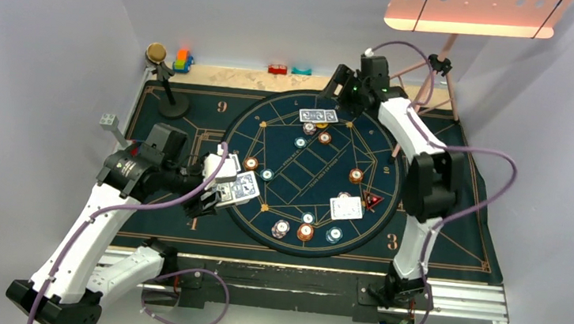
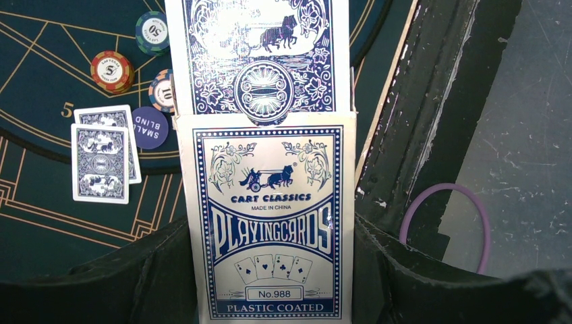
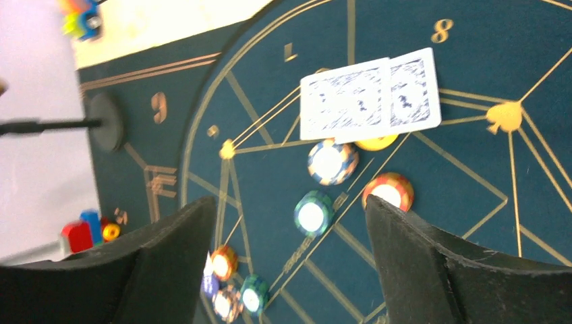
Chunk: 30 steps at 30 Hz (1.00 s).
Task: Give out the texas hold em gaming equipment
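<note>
My left gripper [image 1: 224,183] [image 2: 270,228] is shut on a blue-and-white playing-card box [image 2: 268,223] over the round mat's left edge. A card [image 2: 260,54] sticks out of the box's top. Two face-down cards [image 2: 101,162] lie beside a "small blind" button [image 2: 150,127] and chips [image 2: 112,71]. My right gripper [image 1: 338,89] [image 3: 290,202] hangs open over the far side of the mat with nothing between its fingers. Below it lie two face-down cards [image 3: 367,98] [image 1: 318,116], with a white-blue chip [image 3: 332,162], a teal chip [image 3: 313,214] and an orange chip [image 3: 388,191]. Another card pair [image 1: 345,207] lies at the right.
The round dark-blue mat [image 1: 298,175] carries more chips near its front [image 1: 305,231] and a red triangular marker [image 1: 373,200]. A black stand [image 1: 172,103] rises at the back left. Toy blocks [image 1: 182,60] [image 1: 278,69] line the back edge. A pink board [image 1: 473,13] hangs at the top right.
</note>
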Each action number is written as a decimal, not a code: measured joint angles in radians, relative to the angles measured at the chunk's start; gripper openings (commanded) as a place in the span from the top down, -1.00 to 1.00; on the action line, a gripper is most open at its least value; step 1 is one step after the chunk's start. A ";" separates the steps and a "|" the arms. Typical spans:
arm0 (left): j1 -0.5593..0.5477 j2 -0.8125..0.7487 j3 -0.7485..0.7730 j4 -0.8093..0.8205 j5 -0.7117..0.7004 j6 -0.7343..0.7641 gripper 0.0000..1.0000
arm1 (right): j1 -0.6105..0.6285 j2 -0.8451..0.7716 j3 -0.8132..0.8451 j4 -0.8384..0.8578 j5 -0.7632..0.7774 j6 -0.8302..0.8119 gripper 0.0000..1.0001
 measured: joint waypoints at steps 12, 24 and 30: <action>0.000 0.000 0.000 0.001 0.001 0.000 1.00 | 0.394 -0.510 -0.414 0.114 -0.250 -0.045 -0.89; 0.000 -0.004 0.000 0.006 0.003 -0.001 1.00 | 0.577 -0.539 -0.530 0.206 -0.392 0.023 -0.95; 0.000 -0.008 0.000 0.006 0.004 -0.001 1.00 | 0.607 -0.521 -0.543 0.251 -0.404 0.055 -0.86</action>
